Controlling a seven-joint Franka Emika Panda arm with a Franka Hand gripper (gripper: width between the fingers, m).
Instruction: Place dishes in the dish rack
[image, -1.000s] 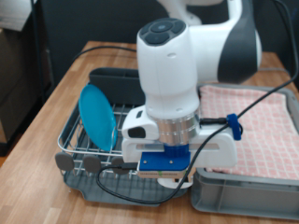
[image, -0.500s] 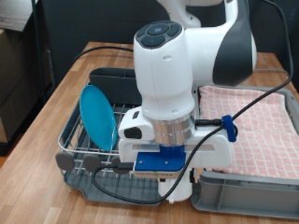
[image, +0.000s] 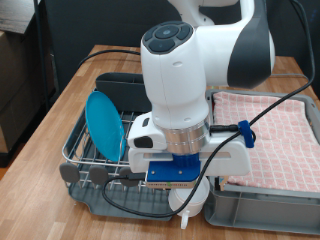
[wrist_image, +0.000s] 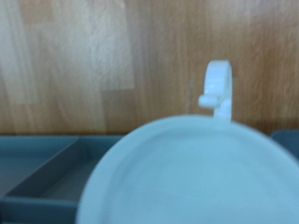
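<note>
My gripper (image: 189, 196) hangs over the front edge of the dish rack (image: 75, 152); one of its fingers shows at the hand's right, by the grey crate. A white handled mug (image: 191, 207) shows right under the hand. In the wrist view the mug (wrist_image: 177, 177) fills the picture close up, its handle (wrist_image: 218, 89) pointing away. No fingers show there. The light-blue plate (image: 103, 122) stands upright in the rack's wires. The dark grey caddy (image: 118, 84) stands at the rack's far end. The wooden spoon is out of view.
A pink-checked cloth (image: 282, 128) lies in the grey crate on the exterior view's right. A grey plastic crate (image: 265, 214) sits at the bottom right, close to the mug. The wooden table (wrist_image: 93, 65) and a grey tray (wrist_image: 37, 170) show behind the mug in the wrist view.
The arm has shifted slightly toward the exterior view's left and bottom. More of the white mug shows beneath the hand, lower in the picture.
</note>
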